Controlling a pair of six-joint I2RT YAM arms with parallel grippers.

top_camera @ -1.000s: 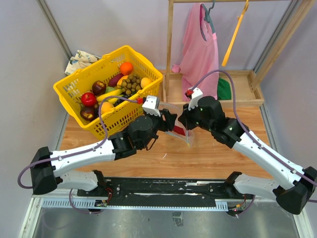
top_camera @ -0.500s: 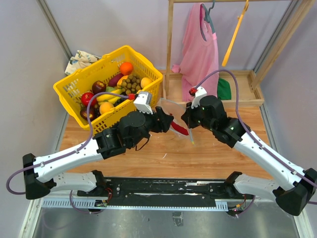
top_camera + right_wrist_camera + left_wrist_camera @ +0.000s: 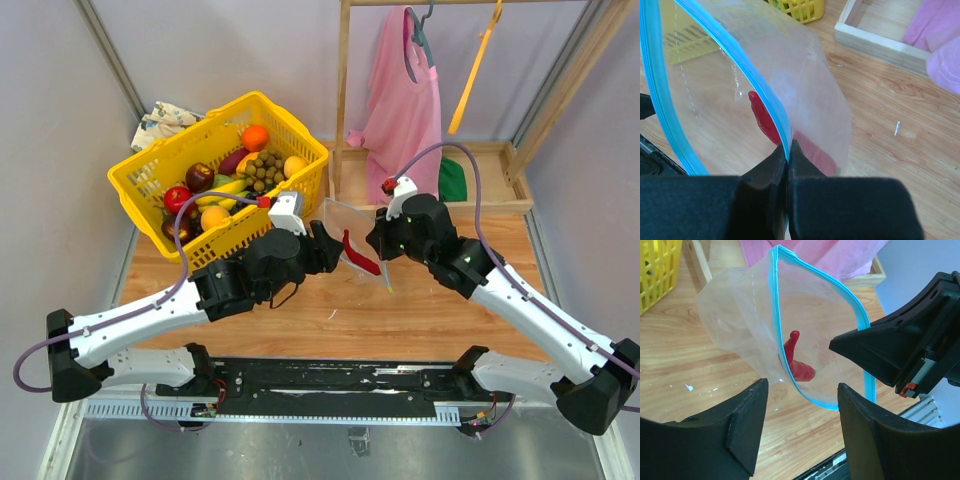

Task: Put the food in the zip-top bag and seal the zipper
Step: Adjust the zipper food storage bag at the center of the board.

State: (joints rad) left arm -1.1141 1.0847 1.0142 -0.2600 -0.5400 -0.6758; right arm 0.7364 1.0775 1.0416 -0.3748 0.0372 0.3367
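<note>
I see one clear, crinkly zip-top bag (image 3: 735, 310) hanging over the wooden table (image 3: 430, 310). Its mouth is open and rimmed by one light blue zipper (image 3: 840, 292), and one red chili (image 3: 796, 366) lies inside. My right gripper (image 3: 788, 150) pinches the zipper tight, and my left gripper (image 3: 802, 395) stands wide and empty at the bag's mouth. The other food (image 3: 200, 177) fills one yellow basket (image 3: 290, 130).

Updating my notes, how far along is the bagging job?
Done: one red chili lies inside the zip-top bag. In hand: the right claw pinches the zipper, holding the mouth open; the left claw is open and empty. Left: sealing the zipper.
</note>
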